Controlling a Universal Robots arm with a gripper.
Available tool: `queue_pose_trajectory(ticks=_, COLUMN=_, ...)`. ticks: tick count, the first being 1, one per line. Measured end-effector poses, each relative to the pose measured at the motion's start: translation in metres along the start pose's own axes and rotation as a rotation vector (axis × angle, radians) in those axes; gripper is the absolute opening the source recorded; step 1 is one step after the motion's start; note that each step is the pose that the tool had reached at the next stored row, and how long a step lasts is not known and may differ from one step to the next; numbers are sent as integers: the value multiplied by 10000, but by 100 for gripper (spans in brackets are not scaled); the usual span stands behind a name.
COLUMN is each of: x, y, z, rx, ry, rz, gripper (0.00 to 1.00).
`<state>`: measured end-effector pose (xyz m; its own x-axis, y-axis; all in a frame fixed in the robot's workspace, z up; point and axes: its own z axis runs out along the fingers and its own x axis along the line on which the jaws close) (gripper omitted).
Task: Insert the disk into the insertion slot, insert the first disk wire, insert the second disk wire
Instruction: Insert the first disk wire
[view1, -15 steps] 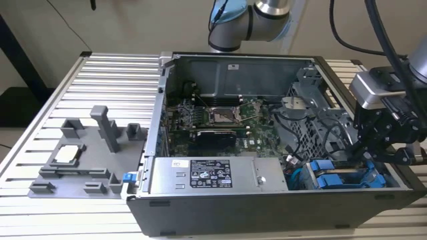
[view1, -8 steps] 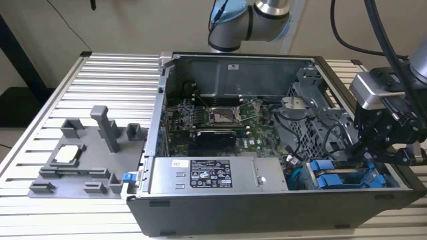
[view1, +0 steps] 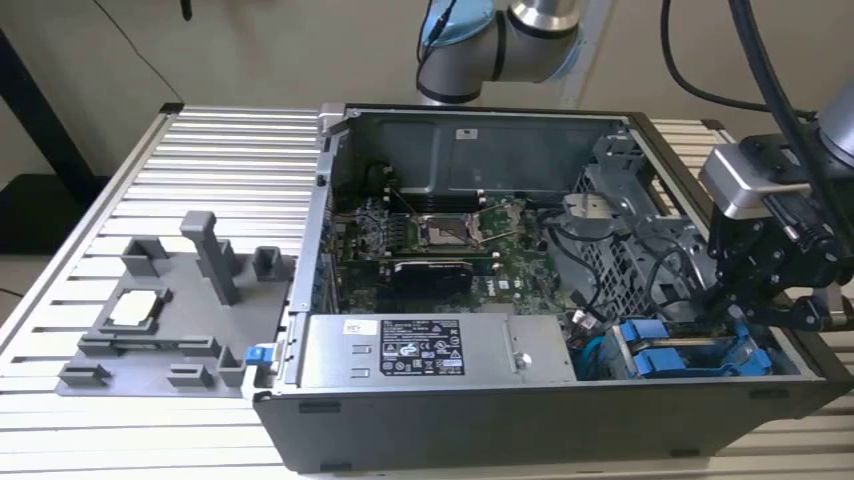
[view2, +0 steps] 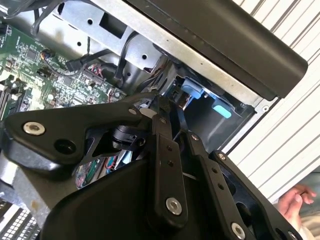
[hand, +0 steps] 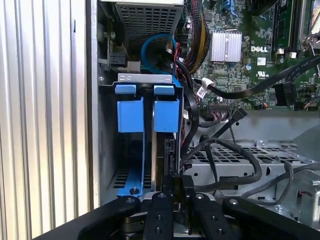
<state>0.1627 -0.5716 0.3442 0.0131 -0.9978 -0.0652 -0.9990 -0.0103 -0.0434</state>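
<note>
In insertion slot (hand: 150, 78), disk (hand: 166, 115) seated; gripper (hand: 178, 192) clenched on blk wire plug (hand: 181, 179) beside it.

Flat hard drive in its bright blue plastic carrier (hand: 166, 115) is standing on edge, seated inside the narrow grey sheet-metal drive bay (hand: 145, 77), blue tab facing outward.

Grey power-supply box (view1: 434, 350) beside green motherboard (view1: 518, 255); grey fixture block (view1: 187, 320) on ribbed table (view1: 240, 160)
</note>
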Motion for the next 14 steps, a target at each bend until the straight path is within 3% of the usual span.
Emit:
queue_pose_trajectory(ticks=4, x=0, y=1, z=7, rx=-1, ry=31, rz=3, gripper=19)
queue_pose_trajectory(ticks=8, x=1, y=1, z=15, rx=-10, ry=109, rz=3, gripper=19)
queue_pose_trajectory(ticks=14, x=0, y=1, z=20, rx=-9, ry=134, rz=1, gripper=19)
